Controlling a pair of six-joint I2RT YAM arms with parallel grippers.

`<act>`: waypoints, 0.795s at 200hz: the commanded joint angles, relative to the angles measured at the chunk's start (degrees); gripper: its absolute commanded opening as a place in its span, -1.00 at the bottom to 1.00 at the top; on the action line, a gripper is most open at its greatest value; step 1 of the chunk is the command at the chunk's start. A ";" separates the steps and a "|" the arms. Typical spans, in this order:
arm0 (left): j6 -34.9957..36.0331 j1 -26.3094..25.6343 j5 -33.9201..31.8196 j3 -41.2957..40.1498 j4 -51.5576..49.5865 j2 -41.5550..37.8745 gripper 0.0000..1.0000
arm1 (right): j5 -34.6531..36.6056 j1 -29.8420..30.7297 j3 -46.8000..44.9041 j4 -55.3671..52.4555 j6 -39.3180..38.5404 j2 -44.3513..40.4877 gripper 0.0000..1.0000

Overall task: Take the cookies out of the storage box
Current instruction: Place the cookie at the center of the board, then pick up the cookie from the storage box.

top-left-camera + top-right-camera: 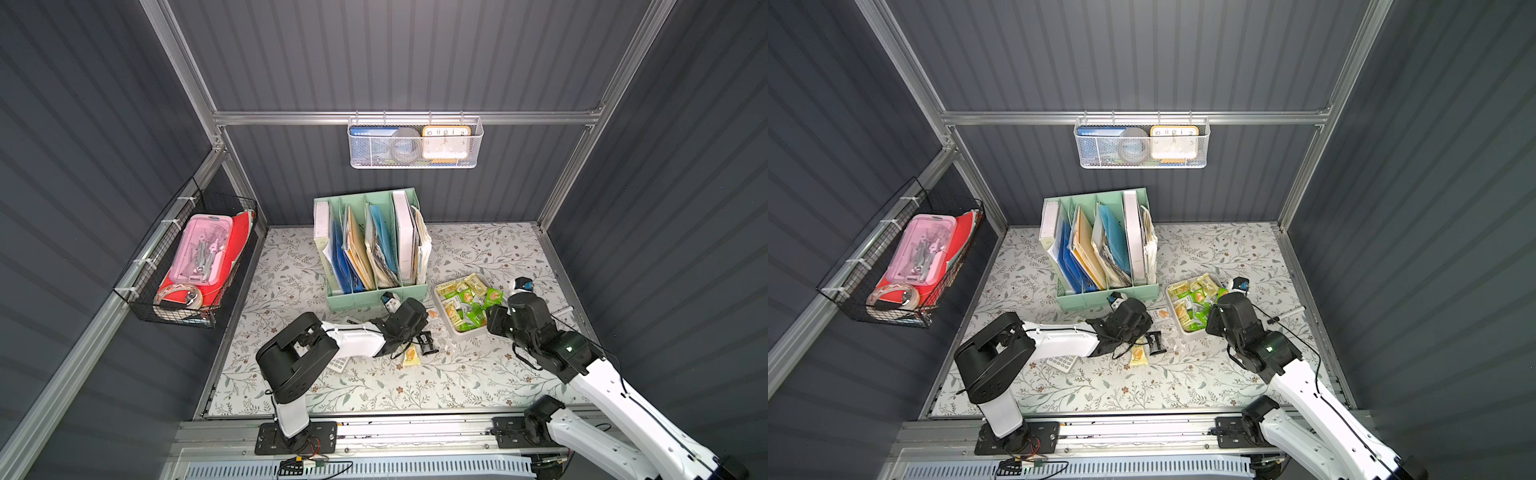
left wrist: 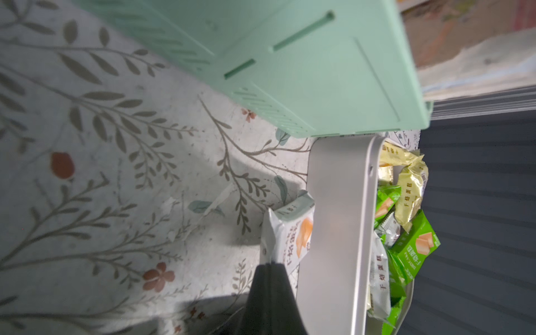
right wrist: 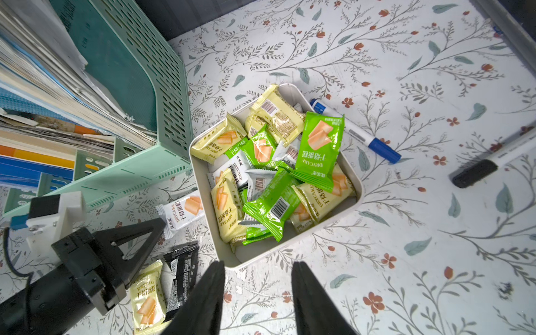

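The storage box (image 3: pixel 358 185) is a shallow white-grey tray holding a heap of cookies (image 3: pixel 319 145) in pale yellow, green and white wrappers; both top views show it (image 1: pixel 454 333) right of the organiser. A white cookie packet (image 3: pixel 182 208) lies against the box's outer wall (image 2: pixel 336 217), and my left gripper (image 2: pixel 272 264) is shut on its sealed end. A yellow packet (image 3: pixel 146 298) and a black one (image 3: pixel 181 272) lie on the table beside that arm. My right gripper (image 3: pixel 258 266) stands open over the table at the box's near corner, nothing between its fingers.
The mint green file organiser (image 1: pixel 374 249) stands just behind the left gripper and beside the box. A blue-capped marker (image 3: pixel 356 130) lies against the box's far side and a black-capped marker (image 3: pixel 490 165) farther out. A white calculator (image 1: pixel 338 365) lies under the left arm.
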 commanded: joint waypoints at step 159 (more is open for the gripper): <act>9.81 0.27 -11.72 -0.94 -4.45 -13.33 0.04 | 2.54 -4.04 16.58 -6.31 14.27 32.01 0.06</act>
